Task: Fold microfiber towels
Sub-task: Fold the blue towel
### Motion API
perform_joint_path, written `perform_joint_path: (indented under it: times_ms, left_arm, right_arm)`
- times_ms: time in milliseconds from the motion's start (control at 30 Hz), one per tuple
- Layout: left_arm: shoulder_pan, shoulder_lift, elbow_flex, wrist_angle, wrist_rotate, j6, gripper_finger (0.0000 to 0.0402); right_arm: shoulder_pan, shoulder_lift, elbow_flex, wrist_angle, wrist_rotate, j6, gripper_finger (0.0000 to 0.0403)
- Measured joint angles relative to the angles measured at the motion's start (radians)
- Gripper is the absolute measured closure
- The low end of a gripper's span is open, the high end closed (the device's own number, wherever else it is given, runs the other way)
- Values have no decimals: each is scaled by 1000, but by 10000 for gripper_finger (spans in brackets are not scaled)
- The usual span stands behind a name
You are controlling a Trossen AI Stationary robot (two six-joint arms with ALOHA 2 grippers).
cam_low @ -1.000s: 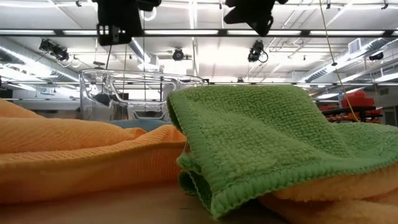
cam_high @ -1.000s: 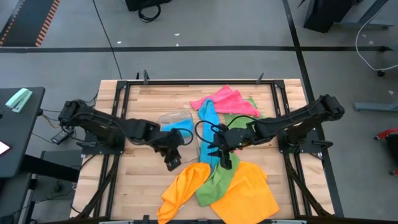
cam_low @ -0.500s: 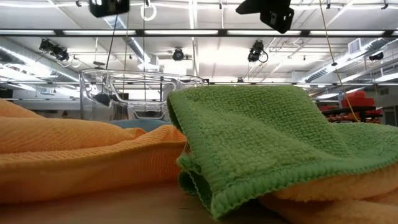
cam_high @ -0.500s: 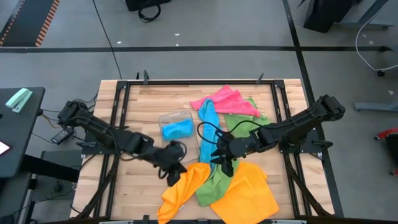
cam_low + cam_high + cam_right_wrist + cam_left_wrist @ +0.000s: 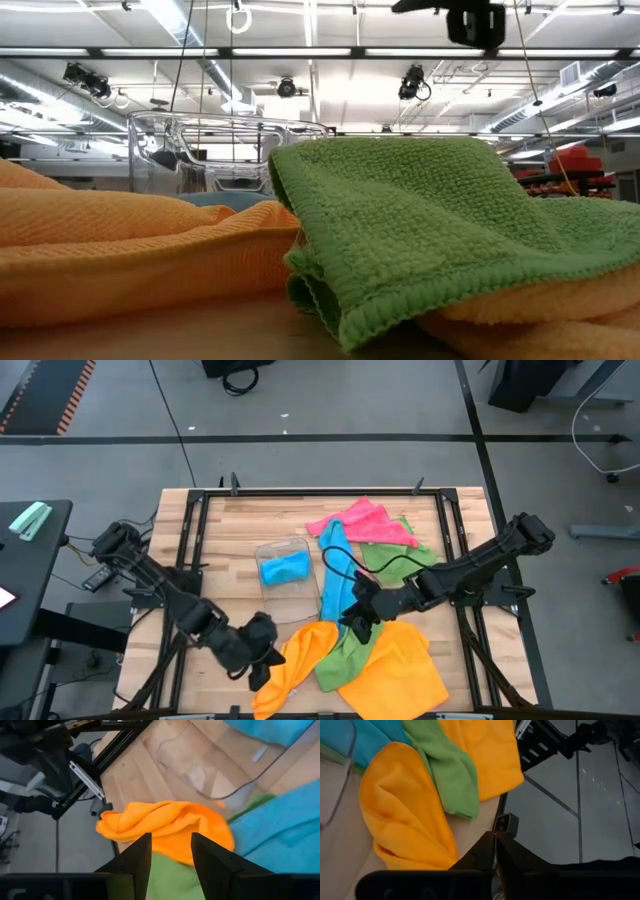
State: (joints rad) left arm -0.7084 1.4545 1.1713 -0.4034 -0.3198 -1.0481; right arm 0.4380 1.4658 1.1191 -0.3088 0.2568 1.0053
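Note:
Several microfiber towels lie loose on the wooden table: an orange one (image 5: 292, 665) at the near left, a green one (image 5: 345, 648) beside it, a second orange one (image 5: 398, 672), a long blue one (image 5: 335, 565), and a pink one (image 5: 365, 522) at the far side. My left gripper (image 5: 260, 665) hovers shut at the near-left orange towel's left edge (image 5: 405, 820) and touches nothing. My right gripper (image 5: 358, 622) hangs open above the green towel (image 5: 165, 880), with nothing between its fingers.
A clear plastic tray (image 5: 268, 548) stands at the table's middle with a folded blue towel (image 5: 285, 568) inside. Another green towel (image 5: 395, 555) lies under the pink one. Black frame rails run along the table's left and right edges. Bare wood shows at the far left.
My left gripper has swung from beside the tray toward the table's near edge and now hangs by the near-left orange towel. My right gripper has rolled about its own axis and shifted a little toward the near edge. The towels lie as before.

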Motion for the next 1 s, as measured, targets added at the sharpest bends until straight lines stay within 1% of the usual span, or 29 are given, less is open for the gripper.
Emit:
perform_joint_path:
  times_ms: [133,300,433,700,1000]
  left_arm:
    - [-34,13,0,3,-51,-30,381]
    - [-59,29,0,29,-122,-62,388]
    - [-71,46,0,49,-183,-60,385]
    - [-74,92,0,79,-175,-98,373]
    - [-105,92,0,92,-122,-64,388]
  right_arm:
    - [52,0,0,-1,63,48,256]
    - [90,0,0,-2,172,51,256]
    - [91,0,0,9,188,94,256]
    - [110,-1,0,27,191,120,256]
    - [109,-1,0,43,193,143,256]
